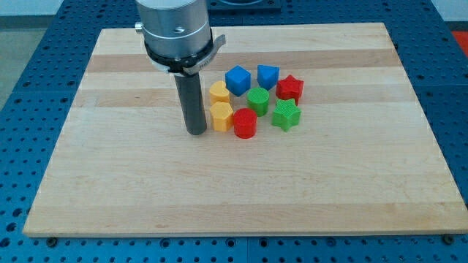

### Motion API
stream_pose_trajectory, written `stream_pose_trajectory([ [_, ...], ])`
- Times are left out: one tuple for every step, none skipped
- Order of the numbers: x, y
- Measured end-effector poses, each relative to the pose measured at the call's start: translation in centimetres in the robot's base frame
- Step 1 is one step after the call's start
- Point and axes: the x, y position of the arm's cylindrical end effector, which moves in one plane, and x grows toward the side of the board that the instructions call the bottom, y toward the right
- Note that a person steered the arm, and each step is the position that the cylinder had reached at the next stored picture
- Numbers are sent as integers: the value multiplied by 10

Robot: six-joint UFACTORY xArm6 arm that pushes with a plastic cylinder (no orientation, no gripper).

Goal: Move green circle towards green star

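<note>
The green circle (257,101) sits in the middle of a tight cluster of blocks on the wooden board (146,190). The green star (286,115) lies just to its lower right, close to it or touching. My tip (196,132) rests on the board at the cluster's left, right beside the lower yellow block (221,115). The yellow blocks and the red cylinder (245,123) lie between my tip and the green circle.
An upper yellow block (219,92), a blue cube (238,79), a second blue block (268,75) and a red star (290,88) ring the cluster's top and right. The arm's grey housing (175,29) hangs over the board's top left.
</note>
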Motion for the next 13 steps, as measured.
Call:
stream_pose_trajectory([
  [-57,-14],
  [-90,-15],
  [-95,2],
  [-115,22],
  [-128,46],
  [-128,57],
  [-128,51],
  [-125,39],
  [-113,39],
  [-104,39],
  [-93,39],
  [-79,39],
  [-77,48],
])
